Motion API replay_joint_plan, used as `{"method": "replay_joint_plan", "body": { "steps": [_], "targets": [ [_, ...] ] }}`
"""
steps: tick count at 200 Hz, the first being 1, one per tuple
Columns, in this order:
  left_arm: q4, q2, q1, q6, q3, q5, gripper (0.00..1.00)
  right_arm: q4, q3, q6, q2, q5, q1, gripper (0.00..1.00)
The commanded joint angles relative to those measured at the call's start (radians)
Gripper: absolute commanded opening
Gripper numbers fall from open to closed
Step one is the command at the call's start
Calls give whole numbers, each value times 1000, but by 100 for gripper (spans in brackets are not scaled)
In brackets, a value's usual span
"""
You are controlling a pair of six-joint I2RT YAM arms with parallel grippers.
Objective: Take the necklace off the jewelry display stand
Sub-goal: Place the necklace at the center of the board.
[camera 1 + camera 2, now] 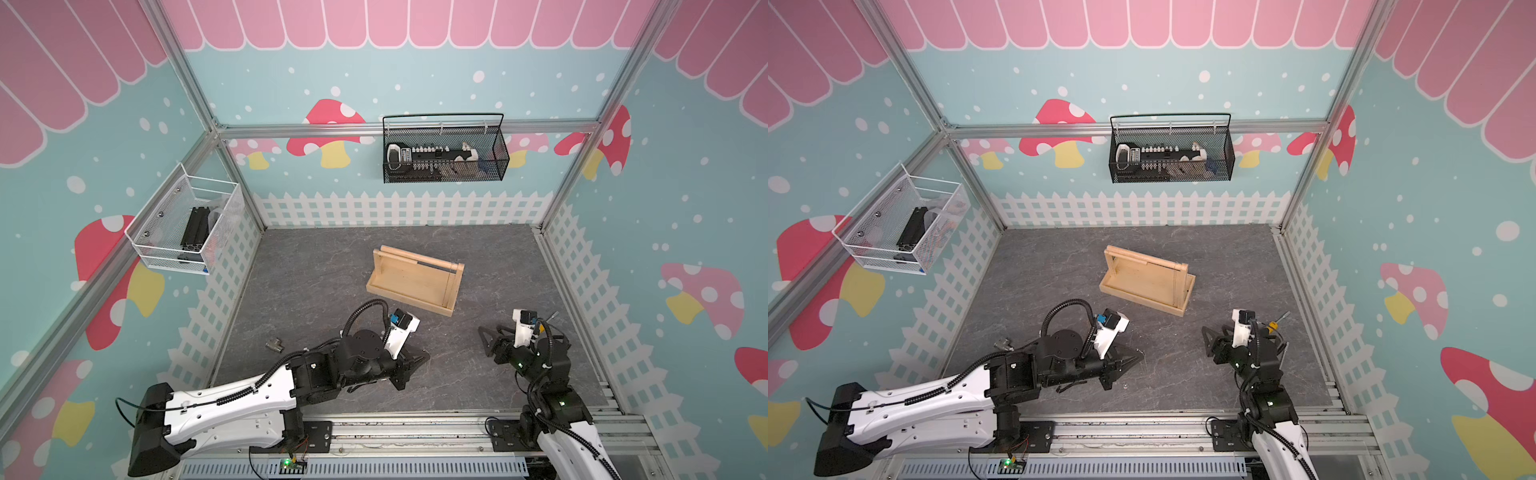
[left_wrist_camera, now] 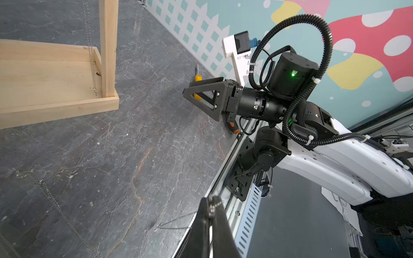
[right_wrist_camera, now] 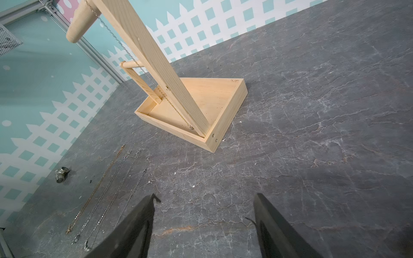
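Pinches one thin silver chain (image 2: 211, 210) in closed left gripper (image 2: 210, 197), holds right gripper (image 3: 205, 194) wide, empty, near one pale bare-wood stand (image 3: 214, 96).

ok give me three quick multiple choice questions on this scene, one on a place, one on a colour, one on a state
1. The necklace on the jewelry display stand hangs from:
A. the dowel rail
B. a wall hook
C. the right arm

2. The wire basket on the back wall is:
A. white
B. black
C. pink

3. The right end effector is:
A. shut on a chain
B. shut, empty
C. open, empty

Answers:
1. A, the chain drops from the rail beside an end board.
2. B, its mesh is black.
3. C, its jaws stand wide apart, gripping nothing.
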Motion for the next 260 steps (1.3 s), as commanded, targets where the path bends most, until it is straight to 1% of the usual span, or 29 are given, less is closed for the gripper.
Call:
{"method": "replay_joint_plan", "body": {
  "steps": [1, 73, 131, 164, 216, 236, 260],
  "targets": [
    [-11, -20, -8, -20, -24, -25, 0, 0, -5, -1, -5, -2, 8, 72],
    [-14, -44, -14, -23, -61, -52, 0, 3, -6, -1, 0, -2, 8, 72],
    [-10, -26, -14, -15, -86, -122, 0, 3, -5, -1, -2, -5, 8, 72],
    [13, 60, -14, 15, -59, -147, 0, 3, -5, 1, 0, -8, 7, 72],
    [28, 232, 9, 70, 31, -239, 0, 8, -5, 2, 4, -10, 9, 72],
    [15, 284, 48, 68, 58, -285, 0, 9, -5, 4, 6, -11, 8, 72],
    [17, 345, 117, 56, 68, -295, 0, 10, -5, 5, 7, -13, 8, 72]
  ]
}}
